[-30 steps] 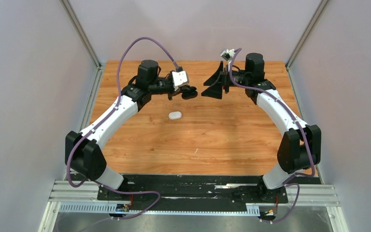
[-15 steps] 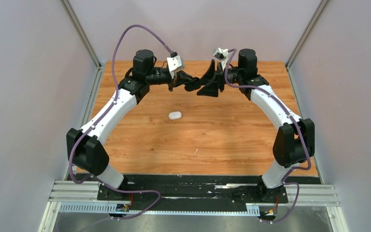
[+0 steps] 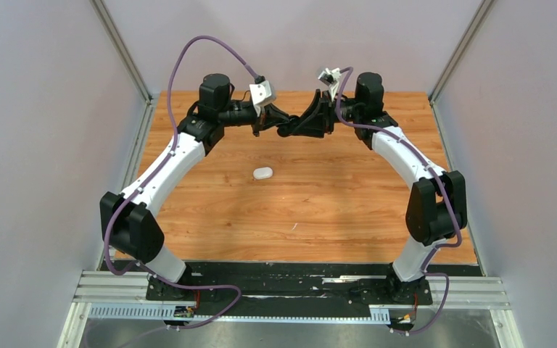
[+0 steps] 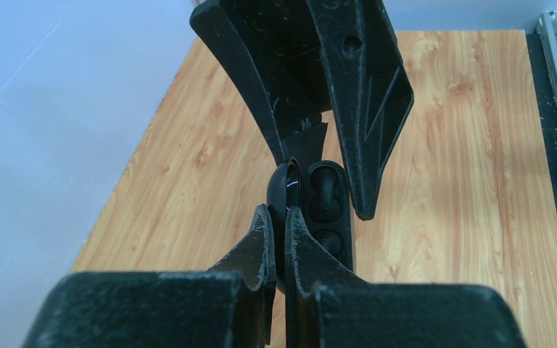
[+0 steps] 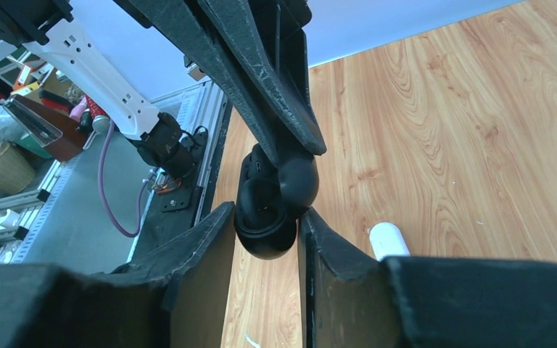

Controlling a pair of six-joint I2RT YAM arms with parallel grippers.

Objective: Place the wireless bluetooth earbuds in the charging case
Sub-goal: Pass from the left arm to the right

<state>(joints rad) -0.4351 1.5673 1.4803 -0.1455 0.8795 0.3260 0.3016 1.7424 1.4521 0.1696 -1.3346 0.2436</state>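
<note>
Top view: both arms are reaching to the far middle of the table (image 3: 333,210), with the left gripper (image 3: 286,129) and right gripper (image 3: 306,125) meeting tip to tip above the wood. Whatever is sitting between them is too dark and small to tell here. A white case (image 3: 262,172) is lying alone on the table nearer the bases, well apart from both grippers.

Left wrist view: the left gripper's jaws are standing narrow, pinching the near end of the black charging case (image 4: 326,206) and holding it off the table. The case is standing open, lid (image 4: 284,190) to the left, base with two wells facing the camera. The wells are showing dark rounded shapes; cannot tell if earbuds are sitting in them. The right gripper's fingers (image 4: 362,94) are pointing in from above, one on each side of the case.

Right wrist view: the right gripper's jaws are standing part-way in, a finger (image 5: 203,246) on each side of the black charging case, pads just at its sides; cannot tell whether they are pressing. The left gripper's fingers are holding it from above. The white case is showing on the table just past the right-hand finger.
</note>
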